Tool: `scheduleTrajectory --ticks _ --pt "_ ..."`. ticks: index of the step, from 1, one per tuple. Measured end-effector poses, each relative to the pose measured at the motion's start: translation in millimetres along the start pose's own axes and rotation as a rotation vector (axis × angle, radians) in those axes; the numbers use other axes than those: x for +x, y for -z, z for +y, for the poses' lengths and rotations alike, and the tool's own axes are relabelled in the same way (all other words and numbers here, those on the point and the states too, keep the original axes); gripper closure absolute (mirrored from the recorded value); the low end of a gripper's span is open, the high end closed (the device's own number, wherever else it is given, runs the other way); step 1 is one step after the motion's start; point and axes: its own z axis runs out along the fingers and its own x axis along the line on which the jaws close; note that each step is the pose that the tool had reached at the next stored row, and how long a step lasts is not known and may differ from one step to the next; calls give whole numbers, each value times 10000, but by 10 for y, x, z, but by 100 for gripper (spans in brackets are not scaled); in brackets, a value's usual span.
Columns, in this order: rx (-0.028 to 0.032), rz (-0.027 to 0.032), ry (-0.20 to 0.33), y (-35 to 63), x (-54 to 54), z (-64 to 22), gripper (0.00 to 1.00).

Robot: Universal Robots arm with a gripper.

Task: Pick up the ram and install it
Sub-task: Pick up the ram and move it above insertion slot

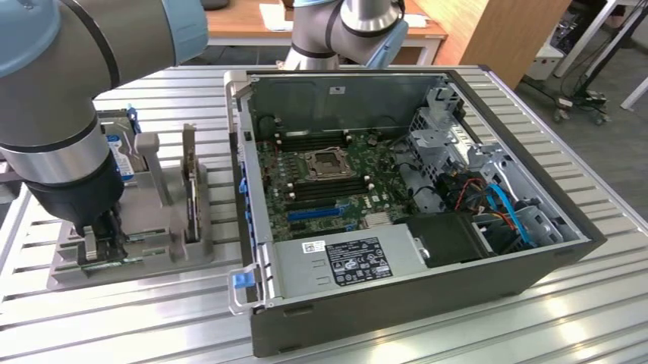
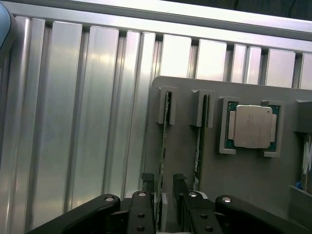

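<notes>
We saw the hand (image 2: 164, 178) low over the grey holder (image 2: 183, 146), its two dark fingers (image 2: 147, 183) spread apart. The ram (image 2: 162, 139) stood on edge in its slot in the holder, and its near end ran in between those fingers, one finger on each side. We could not tell whether either finger touched it. Nothing was lifted; the stick sat in its slot.

Just beside it, a second stick (image 2: 199, 139) stood on edge in a parallel slot. Next to that, a silver processor (image 2: 251, 126) lay flat in its own pocket of the holder.

The holder rested on a worktop (image 2: 73, 122) of ribbed aluminium slats. In the exterior view, a dark expansion card (image 1: 190, 178) stood upright in the holder, on the side toward the open computer case (image 1: 405, 322). The case lay on the worktop to the exterior view's right of the holder, with its green motherboard (image 1: 294, 182) exposed.
</notes>
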Motion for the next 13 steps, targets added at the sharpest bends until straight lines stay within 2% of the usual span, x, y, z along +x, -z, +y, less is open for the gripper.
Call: scheduleTrajectory --ticks 13 --pt "0 0 0 -127 3 -6 71"
